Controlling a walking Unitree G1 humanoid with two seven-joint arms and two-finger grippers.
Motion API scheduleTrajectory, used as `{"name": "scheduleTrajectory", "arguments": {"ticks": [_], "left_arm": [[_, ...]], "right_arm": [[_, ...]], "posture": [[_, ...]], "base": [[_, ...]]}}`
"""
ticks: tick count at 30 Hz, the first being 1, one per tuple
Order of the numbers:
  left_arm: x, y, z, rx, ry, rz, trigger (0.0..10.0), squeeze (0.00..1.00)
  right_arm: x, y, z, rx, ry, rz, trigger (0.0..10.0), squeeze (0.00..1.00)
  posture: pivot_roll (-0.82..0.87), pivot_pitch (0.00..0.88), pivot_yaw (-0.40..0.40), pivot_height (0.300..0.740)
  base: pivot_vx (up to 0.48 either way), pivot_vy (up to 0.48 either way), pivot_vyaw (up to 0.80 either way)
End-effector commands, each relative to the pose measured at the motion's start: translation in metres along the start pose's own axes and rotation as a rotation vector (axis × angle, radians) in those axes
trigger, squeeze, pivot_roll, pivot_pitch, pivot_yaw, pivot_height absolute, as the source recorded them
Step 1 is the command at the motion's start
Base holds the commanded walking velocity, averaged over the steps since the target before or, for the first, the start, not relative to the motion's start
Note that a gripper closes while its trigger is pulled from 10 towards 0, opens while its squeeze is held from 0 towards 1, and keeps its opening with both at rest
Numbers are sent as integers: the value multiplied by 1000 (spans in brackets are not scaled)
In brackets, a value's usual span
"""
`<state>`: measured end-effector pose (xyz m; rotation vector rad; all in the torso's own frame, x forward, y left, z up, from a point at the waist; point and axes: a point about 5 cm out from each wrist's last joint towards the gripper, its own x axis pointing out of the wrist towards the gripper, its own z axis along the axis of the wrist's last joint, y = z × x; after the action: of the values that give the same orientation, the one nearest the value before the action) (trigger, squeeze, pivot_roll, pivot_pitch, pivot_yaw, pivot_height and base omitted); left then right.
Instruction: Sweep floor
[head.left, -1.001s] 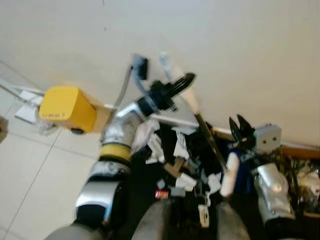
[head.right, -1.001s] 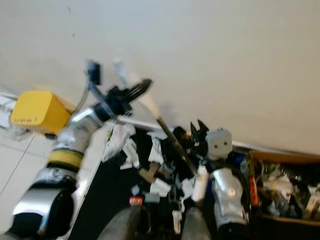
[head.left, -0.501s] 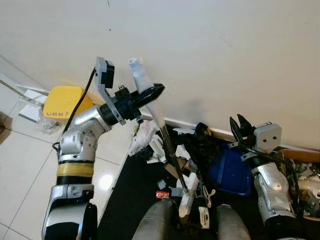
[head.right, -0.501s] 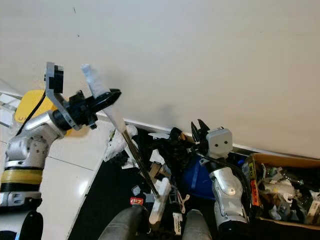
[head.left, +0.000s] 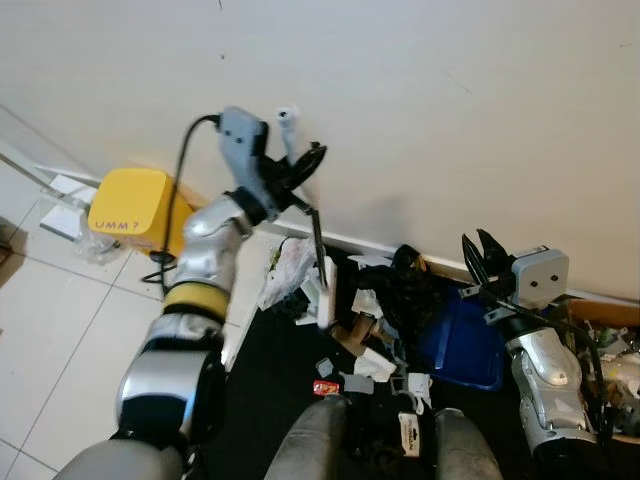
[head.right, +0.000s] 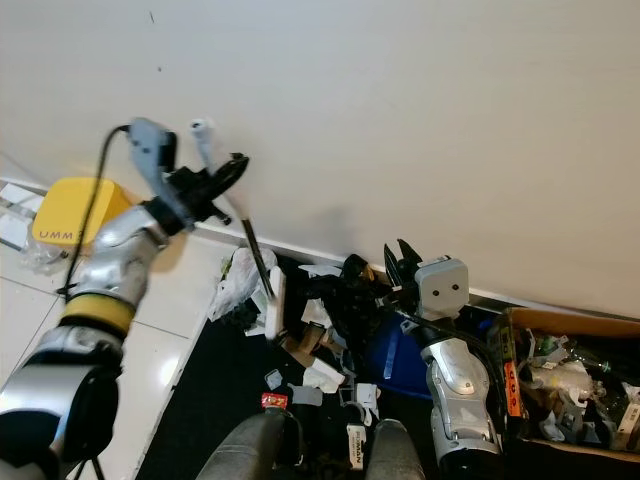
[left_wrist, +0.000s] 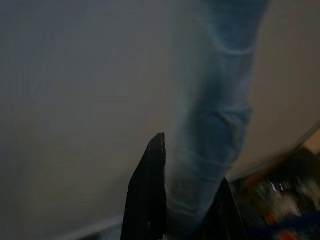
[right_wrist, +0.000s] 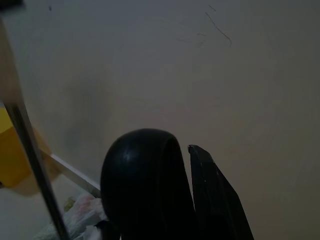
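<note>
head eyes down on the littered floor (head.left: 300, 390) by the wall (head.left: 420, 110); wrist views close, wallward

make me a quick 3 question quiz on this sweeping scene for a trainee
1. True or false: the left gripper is shut on the broom.
2. What lies nearest the right gripper? A) yellow box B) blue dustpan C) white bag
3. Fill in: the litter lies on a ___ mat at the foot of the wall.

Key: 1 true; 2 B; 3 black
</note>
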<state>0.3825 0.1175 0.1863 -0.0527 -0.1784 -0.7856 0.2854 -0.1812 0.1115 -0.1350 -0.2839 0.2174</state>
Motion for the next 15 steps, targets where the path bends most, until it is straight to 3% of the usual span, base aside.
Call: {"name": "scheduleTrajectory", "arguments": {"ticks": [1, 3, 4, 10, 15], "left_arm": [[0, -4, -15, 23, 68, 20, 10000, 0], [1, -6, -18, 27, 82, 28, 10000, 0], [4, -10, -26, -15, 98, 46, 10000, 0], [11, -23, -34, -88, 84, 22, 10000, 0], [15, -26, -35, -155, 54, 34, 10000, 0]], "right_arm": [[-8, 22, -16, 132, 71, 27, 10000, 0], [-8, 22, -15, 132, 69, 26, 10000, 0], [-10, 22, -13, 129, 66, 21, 10000, 0], [-16, 20, -11, 125, 73, 11, 10000, 0], [-16, 21, -10, 127, 76, 10, 10000, 0]], "posture": [[-20, 363, 202, 740], [-20, 363, 202, 740], [-35, 373, 210, 740], [-43, 382, 214, 740], [-43, 386, 215, 740]], "base": [[0, 0, 0], [0, 0, 0], [0, 0, 0], [0, 0, 0], [0, 0, 0]]}}
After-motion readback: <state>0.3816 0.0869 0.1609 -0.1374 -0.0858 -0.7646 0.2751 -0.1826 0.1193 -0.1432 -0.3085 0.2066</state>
